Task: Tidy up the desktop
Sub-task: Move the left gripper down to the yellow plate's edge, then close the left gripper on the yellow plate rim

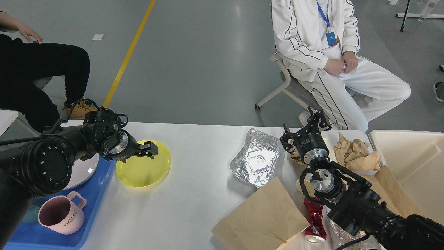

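On the desktop [180, 208], a yellow plate [144, 170], foil tray [258, 161], paper bags [263, 215] and crushed can [314, 218] remain uncleared, while the left gripper [150, 150], fingers slightly spread, hovers over the plate and the right gripper [314, 121] hangs spread, empty.
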